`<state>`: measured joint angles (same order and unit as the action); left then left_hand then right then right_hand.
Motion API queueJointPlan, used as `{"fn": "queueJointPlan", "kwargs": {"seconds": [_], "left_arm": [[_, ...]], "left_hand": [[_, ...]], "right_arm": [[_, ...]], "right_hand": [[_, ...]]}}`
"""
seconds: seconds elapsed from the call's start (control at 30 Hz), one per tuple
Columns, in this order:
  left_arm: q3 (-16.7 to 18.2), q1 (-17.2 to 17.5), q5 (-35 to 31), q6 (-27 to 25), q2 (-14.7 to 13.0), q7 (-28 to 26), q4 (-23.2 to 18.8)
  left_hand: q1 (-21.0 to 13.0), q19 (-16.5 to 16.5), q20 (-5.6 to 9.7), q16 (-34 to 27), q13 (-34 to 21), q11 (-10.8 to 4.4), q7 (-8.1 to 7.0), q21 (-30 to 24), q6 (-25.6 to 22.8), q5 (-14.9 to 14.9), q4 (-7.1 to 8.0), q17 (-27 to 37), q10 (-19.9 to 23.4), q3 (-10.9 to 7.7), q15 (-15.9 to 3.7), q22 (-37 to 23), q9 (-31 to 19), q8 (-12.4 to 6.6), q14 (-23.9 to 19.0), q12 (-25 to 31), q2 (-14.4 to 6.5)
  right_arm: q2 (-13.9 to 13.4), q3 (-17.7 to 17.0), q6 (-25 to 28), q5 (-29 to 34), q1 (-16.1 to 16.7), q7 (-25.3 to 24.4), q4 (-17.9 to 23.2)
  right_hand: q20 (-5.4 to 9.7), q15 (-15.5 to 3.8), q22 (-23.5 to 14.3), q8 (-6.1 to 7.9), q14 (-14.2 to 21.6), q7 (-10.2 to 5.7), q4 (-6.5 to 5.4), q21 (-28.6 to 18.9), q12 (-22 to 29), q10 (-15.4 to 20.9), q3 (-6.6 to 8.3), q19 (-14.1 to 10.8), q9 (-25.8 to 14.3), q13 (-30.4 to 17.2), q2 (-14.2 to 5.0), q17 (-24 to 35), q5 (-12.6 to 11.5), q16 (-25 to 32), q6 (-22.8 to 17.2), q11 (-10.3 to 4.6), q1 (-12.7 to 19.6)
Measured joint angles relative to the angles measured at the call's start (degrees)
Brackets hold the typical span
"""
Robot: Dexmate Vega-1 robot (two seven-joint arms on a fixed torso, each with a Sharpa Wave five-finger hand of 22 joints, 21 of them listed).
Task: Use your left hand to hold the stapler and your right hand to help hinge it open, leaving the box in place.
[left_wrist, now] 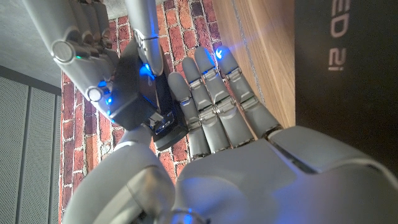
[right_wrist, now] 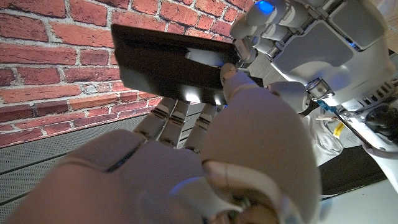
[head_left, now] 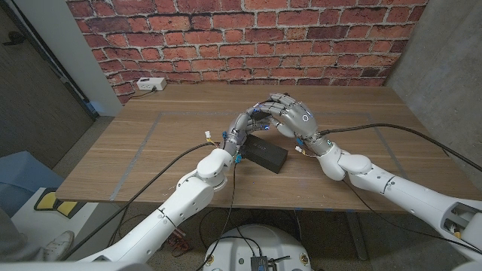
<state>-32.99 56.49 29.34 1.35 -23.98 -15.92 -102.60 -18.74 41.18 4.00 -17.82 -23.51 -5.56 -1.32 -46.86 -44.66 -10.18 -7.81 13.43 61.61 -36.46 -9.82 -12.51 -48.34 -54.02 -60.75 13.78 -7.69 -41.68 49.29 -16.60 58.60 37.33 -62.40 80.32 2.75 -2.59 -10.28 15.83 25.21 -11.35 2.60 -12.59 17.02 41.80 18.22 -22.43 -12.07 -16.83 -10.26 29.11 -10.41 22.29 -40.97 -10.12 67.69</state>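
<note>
Both hands meet above the table (head_left: 151, 143), just behind the black box (head_left: 267, 153). The right hand grips the stapler (right_wrist: 174, 62); the left hand's thumb is at its end. A slipping grip could drop the stapler onto the box.
</note>
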Motion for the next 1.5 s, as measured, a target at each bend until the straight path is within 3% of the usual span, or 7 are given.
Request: {"fn": "queueJointPlan", "kwargs": {"seconds": [0.27, 0.4, 0.47, 0.57, 0.87, 1.23, 1.5], "left_arm": [[-0.3, -0.4, 0.7, -1.0, -0.3, 0.8, 0.0], [-0.4, -0.4, 0.8, -1.5, -0.5, 0.8, -0.3], [-0.5, -0.4, 0.8, -1.9, -0.8, 1.0, -0.5], [-0.9, -0.6, 0.3, -2.4, -1.5, 1.2, -0.8], [-2.3, -1.6, -2.9, -4.5, -3.3, 1.8, -2.0], [-3.0, -1.8, -5.6, -5.5, -4.3, 1.8, -3.1], [-3.1, -1.3, -6.7, -4.8, -4.5, 1.6, -3.4]], "left_hand": [[-0.8, -0.1, 0.09, 0.0, 0.6, -0.33, 0.84, -0.7, -1.4, -0.3, 0.0, -0.2, 0.3, 0.0, -0.22, 0.3, 2.3, 0.95, -0.3, 0.0, 0.8], [-0.5, -0.2, 0.02, 0.7, 1.0, -0.13, 0.75, -1.1, -2.3, -0.3, 0.05, -1.3, -0.9, -0.05, -0.37, 0.8, 6.5, 4.4, 0.6, -0.5, 1.7], [0.8, -0.8, -0.21, 1.6, 1.2, -0.23, -0.87, -1.1, -3.9, -0.3, 3.18, -1.8, -3.0, -3.21, -0.09, 1.0, 8.6, 6.67, 2.9, -1.2, 3.8], [2.8, -1.3, -0.14, 2.8, 1.5, -0.12, -2.69, -1.1, -4.2, -0.4, 3.41, -2.2, -5.1, -4.07, 1.14, 1.3, 11.0, 9.5, 4.9, -1.4, 6.5], [7.0, -2.0, -0.24, 4.4, 2.3, -0.2, -2.46, -0.3, -2.8, 0.4, 0.64, -2.8, -8.4, -0.74, 2.35, 1.9, 15.6, 14.71, 7.6, -1.9, 12.6], [11.8, -2.1, -0.32, 4.9, 3.0, -0.07, -2.46, 0.9, -2.8, 0.3, 0.82, -2.8, -9.2, 4.31, 2.76, 2.1, 18.4, 17.65, 8.6, -1.9, 18.0], [14.0, -2.1, -0.32, 4.9, 3.3, -0.08, -1.89, 1.7, -3.4, -0.2, 1.83, -2.8, -9.1, 7.07, 2.76, 2.3, 19.4, 18.54, 8.6, -1.6, 19.5]], "right_arm": [[1.4, -0.5, -2.0, -0.3, -0.3, -0.8, -1.5], [1.7, -0.7, -2.6, -0.6, -0.3, -1.0, -1.8], [1.9, -0.8, -3.0, -0.8, -0.3, -1.2, -1.9], [1.9, -1.1, -3.4, -0.9, -0.2, -1.2, -2.0], [2.2, -2.9, -4.0, -0.9, 1.0, -1.5, -1.8], [1.6, -3.3, -3.9, -2.0, 1.6, -1.7, -0.8], [1.2, -3.1, -3.3, -3.2, 1.7, -1.1, -0.5]], "right_hand": [[-0.1, -0.16, 0.0, -0.81, 2.0, 0.59, 0.26, 0.0, 1.6, 0.8, 0.26, -0.5, 0.3, -0.2, 0.0, 0.5, 0.0, 0.0, -2.3, 0.83, 0.0], [-0.1, -0.08, 0.0, -0.85, 2.5, 0.1, 0.33, -0.4, 1.7, 1.4, 0.33, -0.5, 0.3, -0.2, 0.29, 0.7, 0.0, 0.0, -3.2, 0.82, -0.3], [-0.1, -0.14, 0.0, -0.85, 2.7, -0.01, 0.4, -0.4, 1.7, 1.4, 0.4, -0.5, 0.2, -0.2, 0.29, 0.8, 0.0, 0.0, -3.3, 0.81, -0.3], [-0.1, -0.37, 0.0, -0.85, 3.3, -0.01, 0.4, -0.4, 1.7, 1.6, 0.4, -0.5, 0.0, -0.2, 0.29, 0.8, 0.1, 0.0, -3.3, 0.61, -0.3], [-0.1, -0.07, 0.0, -1.37, 3.6, -0.32, 0.55, -0.4, 1.7, 2.3, 0.55, -0.5, -0.2, -0.2, 0.29, 1.1, 0.1, 0.0, -3.8, -0.1, -0.3], [-0.1, -0.07, 0.0, -1.52, 4.2, 0.1, 0.56, -0.4, 1.7, 2.5, 0.55, -0.5, 0.0, -0.2, 0.28, 1.3, 0.0, -0.1, -3.7, -0.35, -0.3], [-0.1, -0.17, 0.0, -1.9, 4.7, -0.1, 0.79, -0.4, 1.7, 2.7, 0.79, -0.5, -0.1, -0.2, 0.28, 1.3, 0.0, -0.3, -4.0, -0.56, -0.3]]}}
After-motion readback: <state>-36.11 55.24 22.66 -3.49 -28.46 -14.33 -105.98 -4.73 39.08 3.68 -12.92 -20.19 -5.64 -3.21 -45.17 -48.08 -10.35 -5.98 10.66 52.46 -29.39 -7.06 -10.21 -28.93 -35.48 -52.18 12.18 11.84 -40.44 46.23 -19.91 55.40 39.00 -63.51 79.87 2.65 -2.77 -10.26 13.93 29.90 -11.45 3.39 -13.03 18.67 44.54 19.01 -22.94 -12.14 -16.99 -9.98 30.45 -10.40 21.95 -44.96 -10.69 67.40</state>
